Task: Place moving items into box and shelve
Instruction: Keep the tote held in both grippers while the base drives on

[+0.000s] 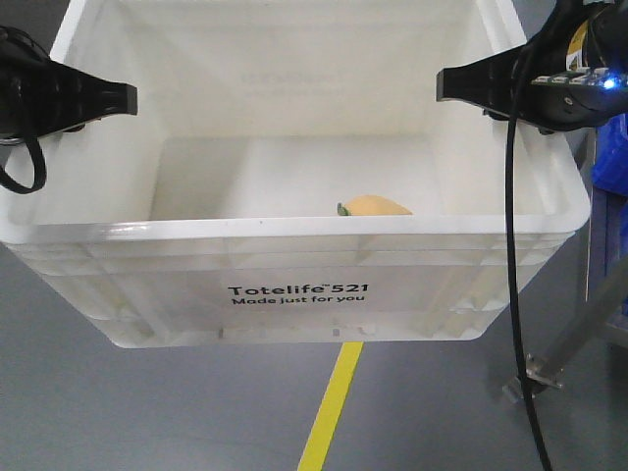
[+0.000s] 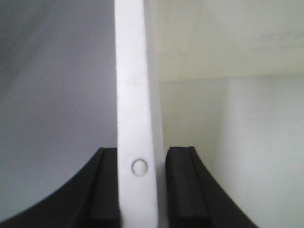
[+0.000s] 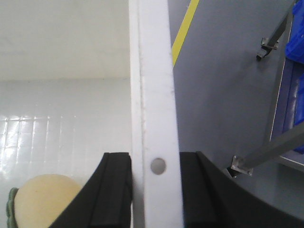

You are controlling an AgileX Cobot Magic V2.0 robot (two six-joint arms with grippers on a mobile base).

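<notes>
Left gripper (image 2: 141, 153): it's clamping down on the left rim of the white box (image 1: 294, 294). One black finger (image 2: 105, 190) is sitting outside the wall and the other inside, both pressing tight against the plastic.
Box: it's hanging between the two grippers with its open top facing up. The grey floor (image 1: 147, 412) is showing below its bottom edge, and the front wall is carrying the print "Totelife 521 / Made just for you".
Yellow fruit (image 1: 375, 206): it's lying on the box bottom, tucked against the front wall a bit right of the middle. There's a green bit at its left end. In the right wrist view it's sitting near the right wall, close to the inner finger.
Yellow floor line (image 1: 332, 412): it's running along the floor from under the box's front edge toward the bottom edge of the front view.
Right gripper (image 3: 154, 154): same deal, it's pinching the box's right rim, with one finger on each side of the wall.
Black cable (image 1: 515, 255): it's dangling from the right arm, crossing the box's front right corner.
Metal frame (image 1: 569, 343): it's standing on the floor at the right edge.
Blue bins (image 3: 297, 85): they're sitting just behind that frame.
</notes>
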